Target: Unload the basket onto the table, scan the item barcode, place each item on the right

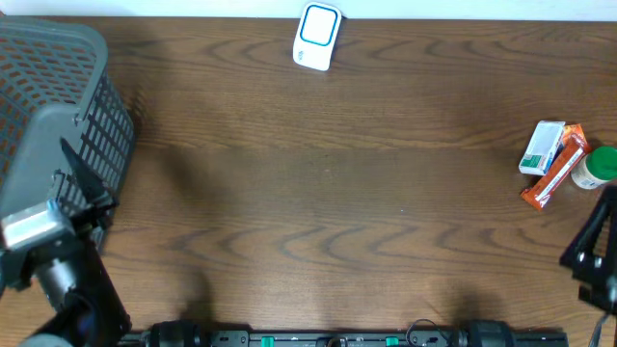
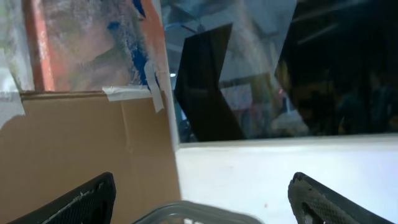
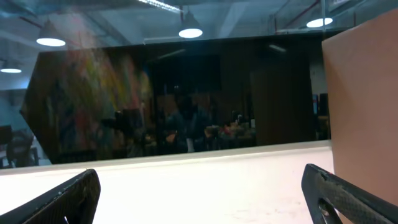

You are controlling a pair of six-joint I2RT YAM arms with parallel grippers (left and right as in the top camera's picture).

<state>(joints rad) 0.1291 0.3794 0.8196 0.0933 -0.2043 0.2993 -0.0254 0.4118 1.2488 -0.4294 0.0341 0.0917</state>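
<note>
A white barcode scanner with a blue ring [image 1: 316, 37] stands at the table's far edge, near the middle. Four items lie at the right: a white and green box [image 1: 542, 146], an orange box [image 1: 554, 166] touching it, a red-brown wrapped bar, and a green-capped bottle [image 1: 595, 167]. My right gripper [image 1: 590, 231] [image 3: 202, 193] hovers open and empty high above the table. At the left, my left gripper [image 1: 92, 183] [image 2: 202, 199] is open and holds nothing, its tips over the grey basket [image 2: 193, 213]. No barcode shows in any view.
The grey mesh basket [image 1: 58, 67] fills the table's far left corner. Both wrist cameras look level at a white wall ledge and dark windows; a cardboard panel [image 2: 81, 149] stands beyond the basket. Bare wooden tabletop [image 1: 318, 193] stretches between the arms.
</note>
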